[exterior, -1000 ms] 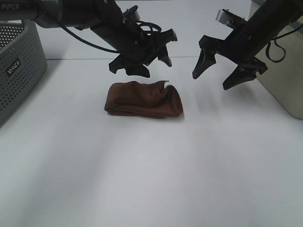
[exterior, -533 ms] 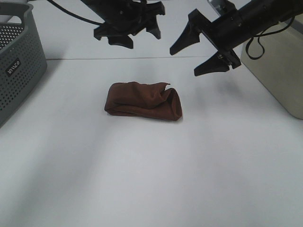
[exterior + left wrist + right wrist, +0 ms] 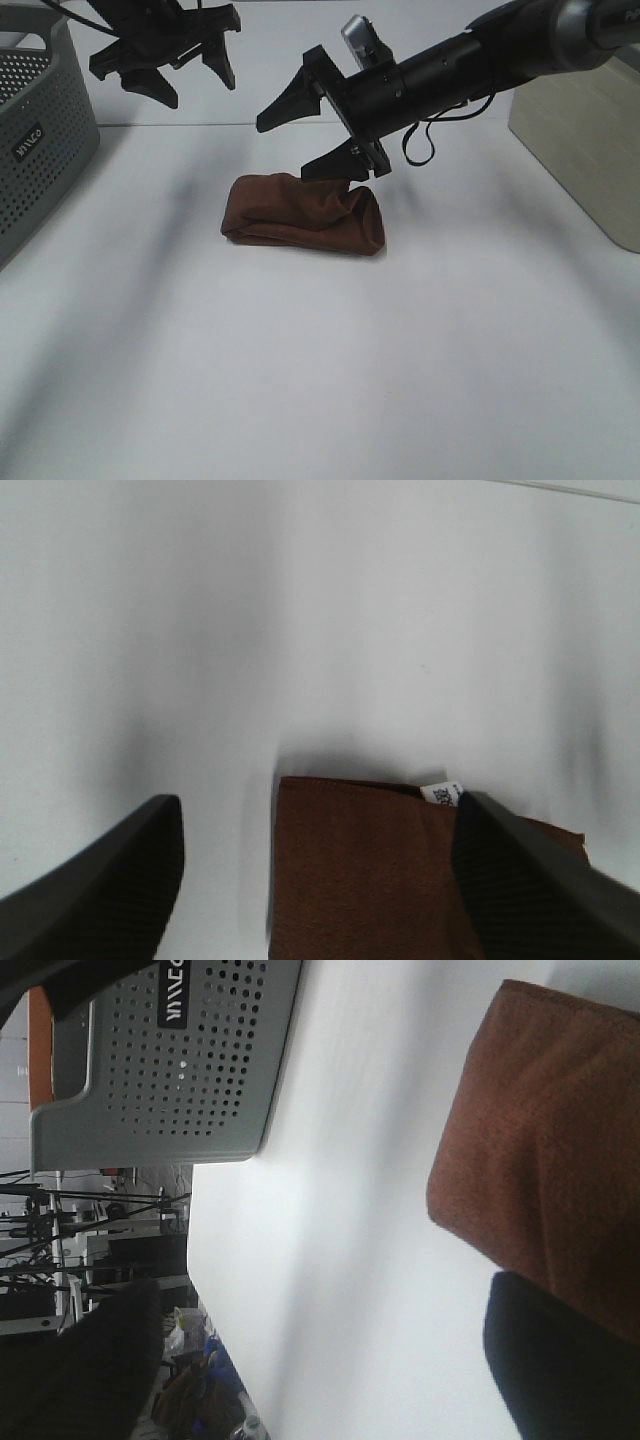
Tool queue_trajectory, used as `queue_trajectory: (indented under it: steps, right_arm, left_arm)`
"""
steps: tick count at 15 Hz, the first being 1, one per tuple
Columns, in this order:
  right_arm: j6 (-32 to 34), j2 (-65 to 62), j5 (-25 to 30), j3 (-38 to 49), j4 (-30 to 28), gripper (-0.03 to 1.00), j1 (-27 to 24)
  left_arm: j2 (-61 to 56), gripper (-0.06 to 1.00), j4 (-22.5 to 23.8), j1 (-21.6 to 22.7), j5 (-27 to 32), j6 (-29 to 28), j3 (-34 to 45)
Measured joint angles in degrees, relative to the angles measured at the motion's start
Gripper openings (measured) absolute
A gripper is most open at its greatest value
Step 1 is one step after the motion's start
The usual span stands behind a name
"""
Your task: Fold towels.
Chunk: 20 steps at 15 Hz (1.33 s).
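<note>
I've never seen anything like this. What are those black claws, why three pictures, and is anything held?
They are two robot arms, each ending in a two-fingered claw, a gripper. One picture comes from a camera mounted high, facing the white table. The other two come from cameras on the arms' wrists, looking out between the fingers. On the table lies a folded brown towel, with a grey basket at the left and a beige box at the right. The left gripper and right gripper are both open. Neither holds anything.
</note>
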Motion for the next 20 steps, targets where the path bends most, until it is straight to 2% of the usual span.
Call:
queue_trajectory:
  steps: [3,9,12,13,14,15,18,20]
  right_arm:
    - [0.0,4.2,-1.5,-1.1,-0.3,0.82,-0.9]
    - [6.9,5.3,-1.0,-1.3,-13.1,0.82,-5.7]
    - [11.6,2.3,-0.6,-1.3,-22.6,0.82,-5.8]
    - [14.3,0.9,-0.3,-1.3,-26.4,0.82,-5.8]
    - [19.1,-1.8,0.1,-1.3,-33.7,0.82,-5.8]
    - [20.9,-3.8,0.7,-1.3,-36.4,0.82,-5.8]
    - [25.8,-10.5,5.0,-1.3,-43.5,0.82,-5.8]
    - [29.5,-15.1,8.7,-1.3,-49.3,0.82,-5.8]
  left_arm:
    - [0.0,0.71,0.1,0.3,1.3,0.0,0.0]
    - [0.0,0.71,0.3,0.3,1.4,0.1,-0.1]
    - [0.0,0.71,0.4,0.3,3.1,0.2,-0.1]
    - [-0.3,0.71,0.5,0.3,4.2,1.3,-0.1]
    - [-1.8,0.71,0.7,0.3,6.4,3.6,-0.1]
    - [-2.9,0.71,1.0,0.3,7.8,4.9,-0.1]
    - [-7.3,0.71,6.9,0.3,12.9,8.4,-0.1]
    - [-10.3,0.71,12.7,0.3,13.3,9.5,-0.1]
